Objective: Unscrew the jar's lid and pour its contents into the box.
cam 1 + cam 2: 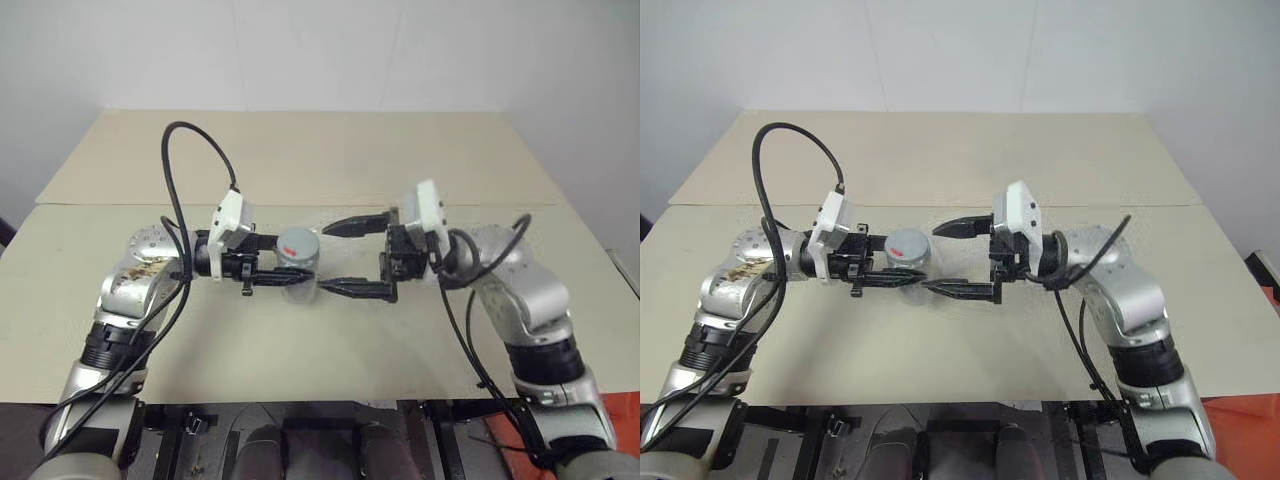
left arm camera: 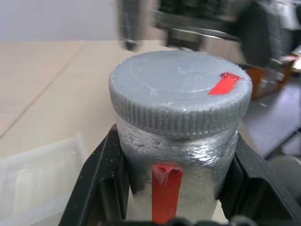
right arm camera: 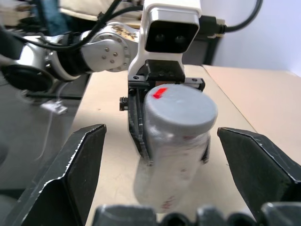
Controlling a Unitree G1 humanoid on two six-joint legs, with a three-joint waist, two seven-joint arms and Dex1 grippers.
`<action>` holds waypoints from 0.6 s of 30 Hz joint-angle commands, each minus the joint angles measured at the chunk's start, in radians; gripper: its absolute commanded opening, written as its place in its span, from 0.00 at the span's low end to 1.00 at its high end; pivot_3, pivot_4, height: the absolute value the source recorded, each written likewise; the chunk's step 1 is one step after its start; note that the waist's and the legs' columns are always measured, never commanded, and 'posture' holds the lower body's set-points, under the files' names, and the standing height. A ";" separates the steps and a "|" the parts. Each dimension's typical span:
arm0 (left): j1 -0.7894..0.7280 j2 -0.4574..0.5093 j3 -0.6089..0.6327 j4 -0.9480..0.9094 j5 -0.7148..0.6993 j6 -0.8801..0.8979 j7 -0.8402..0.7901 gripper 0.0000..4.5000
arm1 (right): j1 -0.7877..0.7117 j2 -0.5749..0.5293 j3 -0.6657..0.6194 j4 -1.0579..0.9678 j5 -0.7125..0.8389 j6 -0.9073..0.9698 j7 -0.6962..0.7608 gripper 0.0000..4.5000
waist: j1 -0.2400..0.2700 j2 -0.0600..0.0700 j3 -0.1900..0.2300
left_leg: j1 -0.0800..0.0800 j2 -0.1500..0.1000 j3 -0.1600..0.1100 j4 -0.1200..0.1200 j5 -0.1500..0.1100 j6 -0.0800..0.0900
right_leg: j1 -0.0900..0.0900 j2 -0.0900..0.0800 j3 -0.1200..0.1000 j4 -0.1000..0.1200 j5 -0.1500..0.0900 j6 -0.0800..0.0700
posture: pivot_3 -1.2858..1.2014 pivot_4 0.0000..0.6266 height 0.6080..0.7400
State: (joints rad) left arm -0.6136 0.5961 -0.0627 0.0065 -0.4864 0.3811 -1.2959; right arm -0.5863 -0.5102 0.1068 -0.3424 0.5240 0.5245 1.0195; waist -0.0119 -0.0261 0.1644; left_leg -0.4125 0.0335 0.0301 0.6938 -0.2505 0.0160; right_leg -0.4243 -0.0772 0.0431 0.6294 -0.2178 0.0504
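Jar (image 1: 298, 262) is held in the air above the table (image 1: 300, 160), clamped by its body in my left gripper (image 1: 285, 272), with the lid (image 2: 181, 92) on and facing up. The right one stands wide open, one finger on each side of the lid and not touching it. To do this step well, I think I must bring the right fingers (image 3: 70, 174) level with the ribbed edge only, close firmly, then turn without pulling. The box (image 2: 33, 188) lies on the table under the jar, ready for pouring.
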 commanded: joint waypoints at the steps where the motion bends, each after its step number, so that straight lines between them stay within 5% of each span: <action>1: -0.006 -0.011 0.010 -0.013 0.006 -0.024 0.025 0.46 | -0.022 0.000 -0.007 -0.100 -0.023 0.076 -0.128 0.99 | 0.000 0.000 0.000 | 0.000 0.000 0.000 0.000 0.000 0.000 | 0.000 0.000 0.000 -0.001 0.000 0.000 | 0.52 0.24 1.00; 6: -0.033 -0.017 0.007 -0.003 0.003 -0.024 0.010 0.46 | -0.112 0.062 0.038 -0.092 -0.050 0.180 -0.264 0.99 | -0.005 0.000 0.000 | 0.001 0.000 0.000 -0.001 0.000 0.000 | -0.001 0.001 0.001 0.000 0.000 0.000 | 0.52 0.24 1.00; 18: -0.037 -0.029 0.008 -0.006 -0.008 -0.024 -0.003 0.46 | -0.181 0.145 0.076 0.031 -0.073 0.207 -0.323 0.99 | -0.001 0.000 0.000 | -0.001 0.000 0.000 0.000 0.000 0.000 | -0.001 0.000 0.000 0.000 0.000 0.000 | 0.52 0.24 1.00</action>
State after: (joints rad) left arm -0.6309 0.5750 -0.0647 0.0234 -0.4730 0.3732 -1.2866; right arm -0.7390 -0.3644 0.1941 -0.3190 0.4667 0.7325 0.7187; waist -0.0133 -0.0261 0.1644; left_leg -0.4134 0.0336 0.0300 0.6936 -0.2505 0.0161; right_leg -0.4248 -0.0769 0.0428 0.6295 -0.2178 0.0503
